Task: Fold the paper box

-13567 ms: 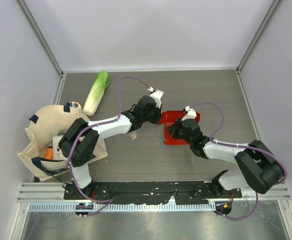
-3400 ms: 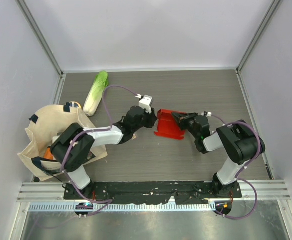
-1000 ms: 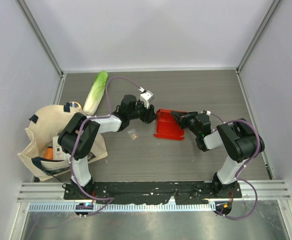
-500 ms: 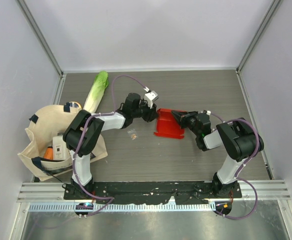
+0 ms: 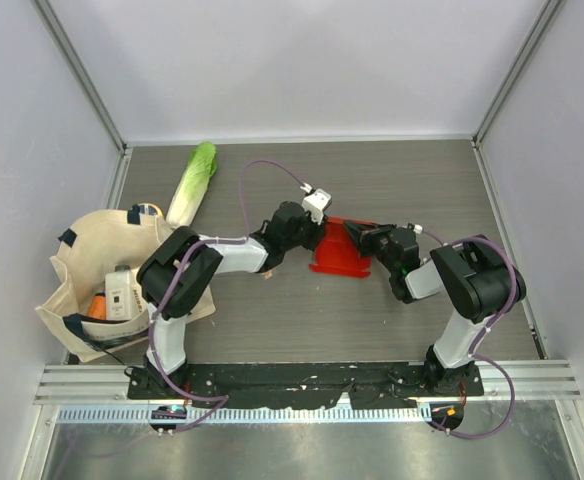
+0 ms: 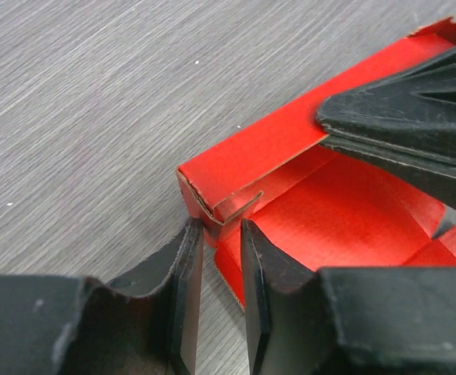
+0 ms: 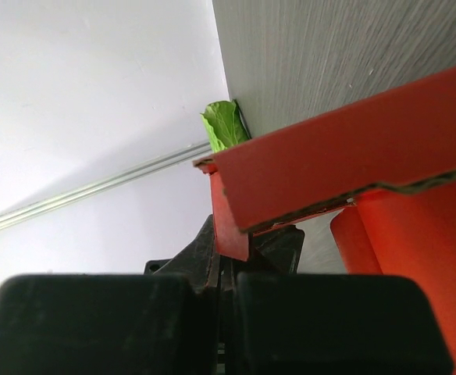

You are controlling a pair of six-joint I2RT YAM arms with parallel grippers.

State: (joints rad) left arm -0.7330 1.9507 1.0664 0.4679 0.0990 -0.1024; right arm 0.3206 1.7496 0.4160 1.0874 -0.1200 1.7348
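The red paper box (image 5: 334,258) lies part-folded in the middle of the table, with its walls raised. My right gripper (image 5: 357,235) is shut on its far right wall. In the right wrist view a red flap (image 7: 236,219) sits pinched between the shut fingers of the right gripper (image 7: 232,262). My left gripper (image 5: 312,238) is at the box's left corner. In the left wrist view the left gripper (image 6: 222,226) is narrowly open. Its tips straddle the box's folded corner (image 6: 212,207). The right gripper's black fingers (image 6: 415,117) clamp the wall of the box (image 6: 345,211).
A napa cabbage (image 5: 192,185) lies at the back left; it also shows in the right wrist view (image 7: 224,123). A beige tote bag (image 5: 82,260) with items inside sits at the left edge. White walls enclose the table on three sides.
My left gripper is still at the box's left corner. The right gripper and the box have moved.
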